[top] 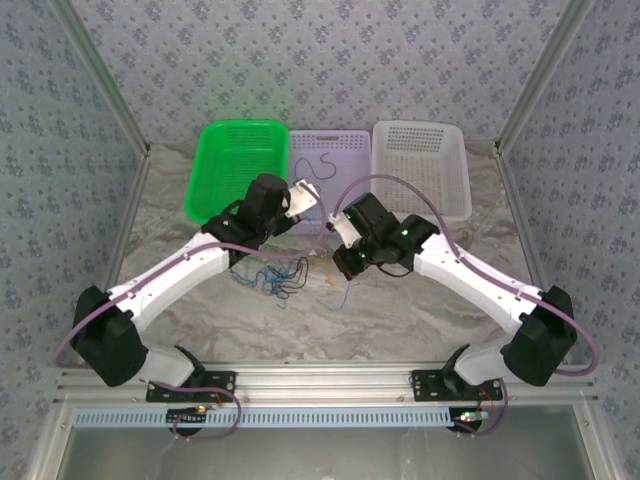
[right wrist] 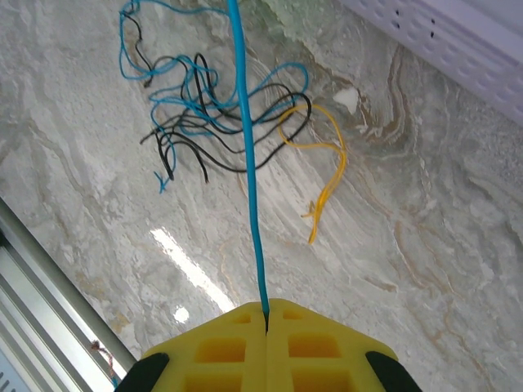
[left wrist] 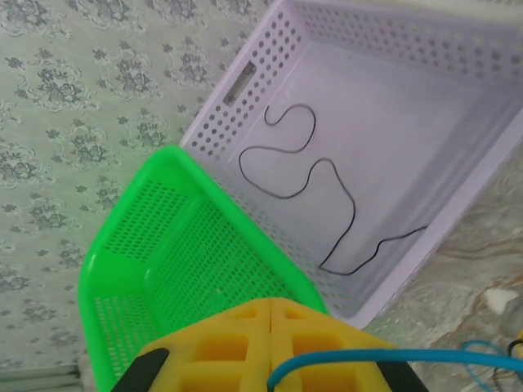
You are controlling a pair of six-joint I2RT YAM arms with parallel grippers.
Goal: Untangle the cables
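The cables lie in a tangle point(top: 275, 275) of blue and black wires point(right wrist: 200, 102) on the marble table, with a yellow cable point(right wrist: 325, 159) beside it. One blue cable point(right wrist: 249, 163) runs taut from my left gripper into my right gripper point(right wrist: 266, 309), which is shut on it. My left gripper point(left wrist: 270, 302) is shut too, and the blue cable point(left wrist: 392, 356) comes out of its seam and runs off to the right. Both grippers point(top: 305, 200) point(top: 336, 225) hover close together above the table, in front of the baskets. A lone black cable point(left wrist: 327, 196) lies inside the purple basket point(left wrist: 482, 171).
Three baskets stand in a row at the back: green point(top: 235, 165), purple point(top: 345, 145) and white point(top: 425, 165). The green basket point(left wrist: 172, 261) is right under my left gripper. Metal frame posts stand at both sides, and a rail point(top: 320, 380) runs along the near edge.
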